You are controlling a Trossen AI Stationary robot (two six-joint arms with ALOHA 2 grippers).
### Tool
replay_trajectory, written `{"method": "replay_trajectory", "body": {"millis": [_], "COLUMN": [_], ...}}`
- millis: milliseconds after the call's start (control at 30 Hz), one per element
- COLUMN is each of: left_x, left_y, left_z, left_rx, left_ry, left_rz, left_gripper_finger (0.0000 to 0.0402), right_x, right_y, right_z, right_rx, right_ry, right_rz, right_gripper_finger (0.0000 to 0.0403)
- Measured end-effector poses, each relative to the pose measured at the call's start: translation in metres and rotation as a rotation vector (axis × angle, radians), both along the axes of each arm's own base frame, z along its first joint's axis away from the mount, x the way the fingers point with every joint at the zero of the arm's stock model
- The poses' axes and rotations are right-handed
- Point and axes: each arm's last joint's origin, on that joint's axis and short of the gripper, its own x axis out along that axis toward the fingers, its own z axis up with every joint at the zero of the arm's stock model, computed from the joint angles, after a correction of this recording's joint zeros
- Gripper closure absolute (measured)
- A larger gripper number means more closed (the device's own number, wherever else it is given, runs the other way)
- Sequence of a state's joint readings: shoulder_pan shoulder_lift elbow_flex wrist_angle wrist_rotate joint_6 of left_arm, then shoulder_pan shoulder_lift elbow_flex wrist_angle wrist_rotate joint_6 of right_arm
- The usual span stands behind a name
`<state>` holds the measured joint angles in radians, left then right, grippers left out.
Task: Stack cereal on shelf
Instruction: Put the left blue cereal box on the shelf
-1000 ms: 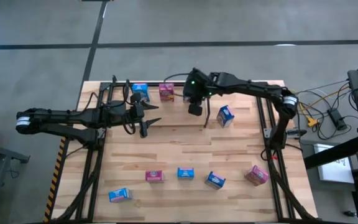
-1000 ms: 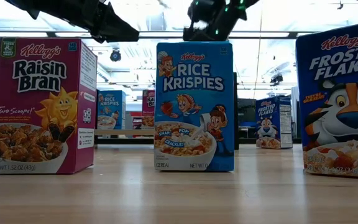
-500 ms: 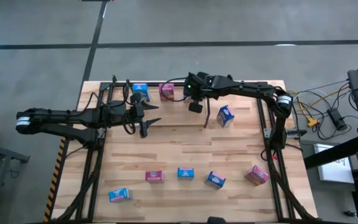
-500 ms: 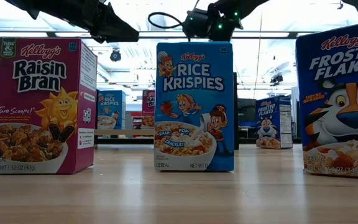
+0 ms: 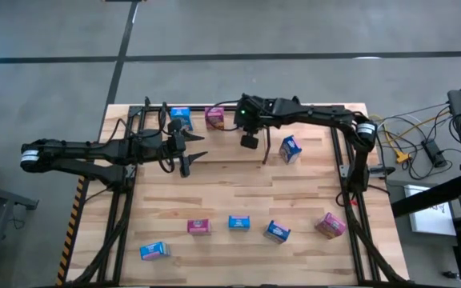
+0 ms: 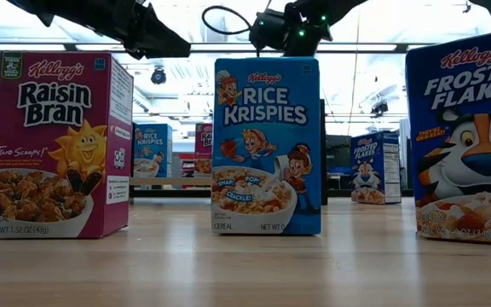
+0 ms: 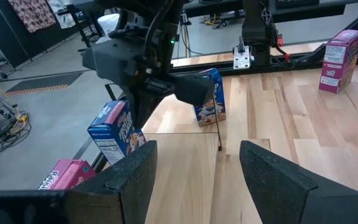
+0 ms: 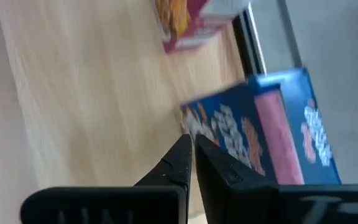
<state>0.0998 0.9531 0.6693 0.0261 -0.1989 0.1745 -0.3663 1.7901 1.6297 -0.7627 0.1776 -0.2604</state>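
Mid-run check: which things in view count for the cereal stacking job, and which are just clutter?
For the job: cereal boxes on the table, three boxes at the shelf, left gripper open, right gripper shut and empty.
Clutter: cables beside the table.

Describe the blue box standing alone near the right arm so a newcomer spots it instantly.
Start at the shelf along the table's far edge, where two blue boxes and a pink box stand. Move toward the right arm's side, past the right gripper. The Frosted Flakes box stands alone on bare wood, the only box off the shelf in the far half.
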Motion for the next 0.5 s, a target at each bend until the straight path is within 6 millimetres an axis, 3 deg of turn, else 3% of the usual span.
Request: {"method": "replay_trajectory", "body": {"millis": [500], "left_x": [0.0], "left_y": [-0.0001], "left_z": [0.0], "left_rx": [0.0], "left_ry": [0.0], "left_rz": [0.0], "left_gripper_finger": [0.0189], "right_x": [0.0066], "right_y": [-0.0021], "right_z": [0.0014], "right_rx": [-0.037], "right_ry": [-0.081], "right_rz": [-0.002], "right_gripper_finger": [0.039]}}
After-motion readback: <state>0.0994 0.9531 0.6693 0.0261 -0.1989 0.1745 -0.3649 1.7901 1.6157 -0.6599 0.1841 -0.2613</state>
